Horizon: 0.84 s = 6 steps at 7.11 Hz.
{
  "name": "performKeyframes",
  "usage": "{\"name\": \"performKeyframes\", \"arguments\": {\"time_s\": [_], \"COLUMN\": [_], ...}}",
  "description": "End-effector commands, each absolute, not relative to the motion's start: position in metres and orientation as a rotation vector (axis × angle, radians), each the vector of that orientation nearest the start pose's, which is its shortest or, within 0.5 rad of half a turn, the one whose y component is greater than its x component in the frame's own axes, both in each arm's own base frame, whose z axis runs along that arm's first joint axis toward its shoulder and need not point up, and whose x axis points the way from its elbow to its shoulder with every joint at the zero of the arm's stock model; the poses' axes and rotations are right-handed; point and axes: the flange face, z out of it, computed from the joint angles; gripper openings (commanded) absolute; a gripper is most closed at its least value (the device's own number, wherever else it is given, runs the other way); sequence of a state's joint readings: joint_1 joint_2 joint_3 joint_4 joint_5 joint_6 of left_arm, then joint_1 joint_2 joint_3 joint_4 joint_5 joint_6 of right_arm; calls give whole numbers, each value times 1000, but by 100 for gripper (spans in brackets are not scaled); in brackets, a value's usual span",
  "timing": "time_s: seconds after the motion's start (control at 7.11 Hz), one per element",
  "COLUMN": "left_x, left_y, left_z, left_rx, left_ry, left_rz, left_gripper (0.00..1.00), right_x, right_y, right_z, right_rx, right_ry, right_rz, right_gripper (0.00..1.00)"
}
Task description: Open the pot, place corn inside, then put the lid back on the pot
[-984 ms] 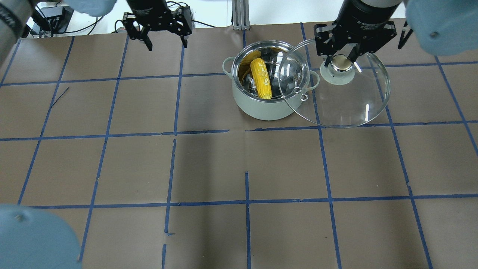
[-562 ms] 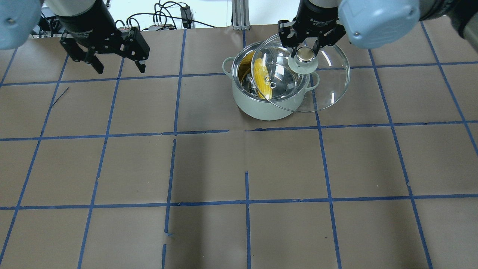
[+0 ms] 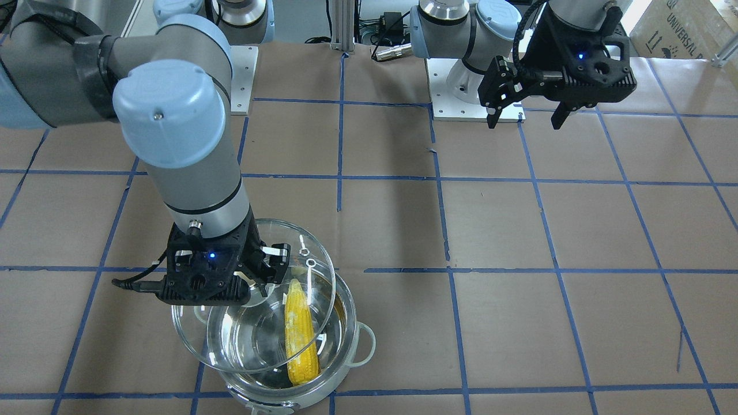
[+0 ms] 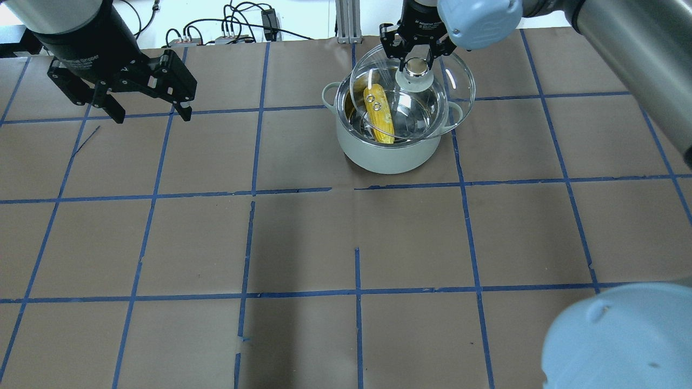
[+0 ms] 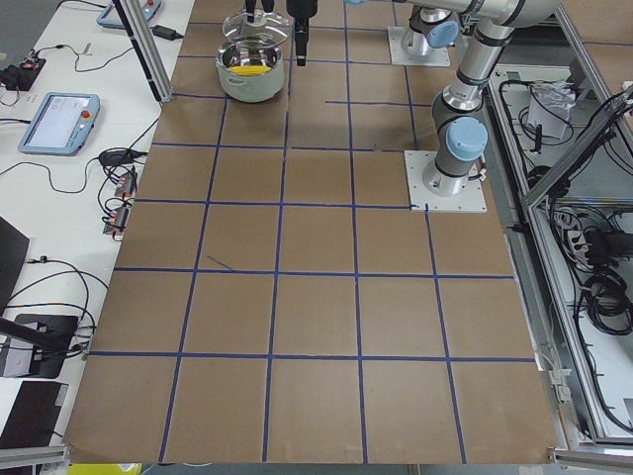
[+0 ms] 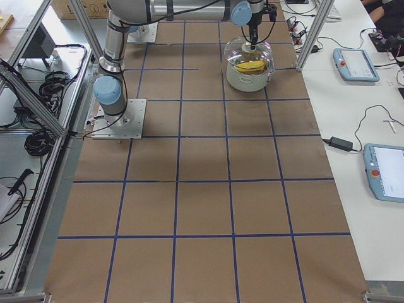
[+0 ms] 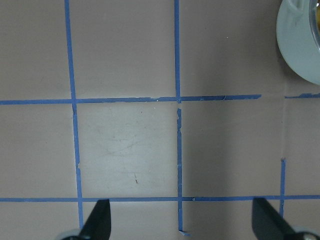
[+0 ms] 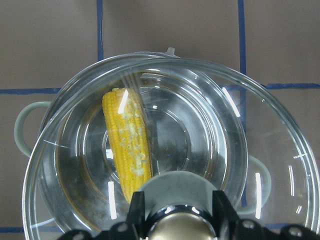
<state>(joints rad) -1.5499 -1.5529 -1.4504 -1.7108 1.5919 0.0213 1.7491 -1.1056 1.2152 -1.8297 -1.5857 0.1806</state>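
Note:
The pot (image 4: 386, 156) stands on the table at the far centre, with the corn (image 4: 378, 116) lying inside it. My right gripper (image 4: 415, 65) is shut on the brass knob of the glass lid (image 4: 451, 81). It holds the lid tilted just above the pot, offset a little to the right and far side. The front view shows the same lid (image 3: 242, 340), corn (image 3: 301, 334) and right gripper (image 3: 256, 282). The right wrist view looks through the lid (image 8: 280, 165) at the corn (image 8: 127, 145). My left gripper (image 4: 151, 116) is open and empty, well left of the pot, and also shows in the left wrist view (image 7: 181, 222).
The table is brown paper with a blue tape grid (image 4: 357, 292). An aluminium post (image 4: 346, 21) and cables stand at the far edge. My right arm's elbow (image 4: 616, 335) shows large at the overhead view's lower right. The arm base plates (image 3: 461, 104) lie on the robot's side.
My right gripper has carried the lid leftward from beside the pot to over its opening. My left gripper has moved left, away from the pot, still open.

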Motion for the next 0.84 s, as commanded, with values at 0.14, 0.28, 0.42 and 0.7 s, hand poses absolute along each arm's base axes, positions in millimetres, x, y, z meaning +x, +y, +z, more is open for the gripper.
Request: {"name": "performKeyframes", "arguments": {"time_s": [0.14,0.28,0.42,0.7], "left_x": [-124,-121,-121,-118], "left_y": [-467,-467,-467,-476], "left_z": [562,563,550,538], "left_rx": [1,0,23,19], "left_ry": [3098,3064,3071,3078], "left_rz": [-51,-53,-15,-9], "left_gripper": [100,100,100,100], "right_x": [265,269,272,274], "right_y": [-675,-676,-677,-677], "right_z": [385,376,376,371], "right_rx": [-20,-32,-39,-41], "right_ry": [3135,3140,3141,3142], "right_rz": [-188,-170,-171,-161], "right_gripper": [14,13,13,13]}}
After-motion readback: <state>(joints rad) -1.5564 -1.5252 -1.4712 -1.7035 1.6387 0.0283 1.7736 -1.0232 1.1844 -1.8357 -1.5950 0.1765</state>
